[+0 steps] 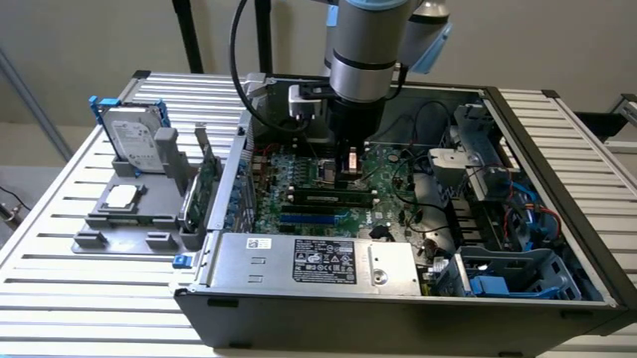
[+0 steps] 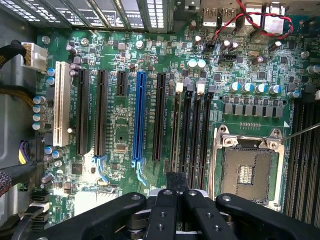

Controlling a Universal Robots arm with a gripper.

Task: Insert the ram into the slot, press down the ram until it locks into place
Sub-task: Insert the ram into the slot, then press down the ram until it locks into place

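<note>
tool hovered over the slot, fingers closed and empty; ram judged light, stiff, brittle, best gripped on the board edges, clear of chips.

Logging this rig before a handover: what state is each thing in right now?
Computer case: open, side panel off.
Processor socket: empty, contacts bare.
Blue slot: empty.
Hard drive: outside the case, standing upright.
Gripper: lowered inside the case, over the board.
</note>
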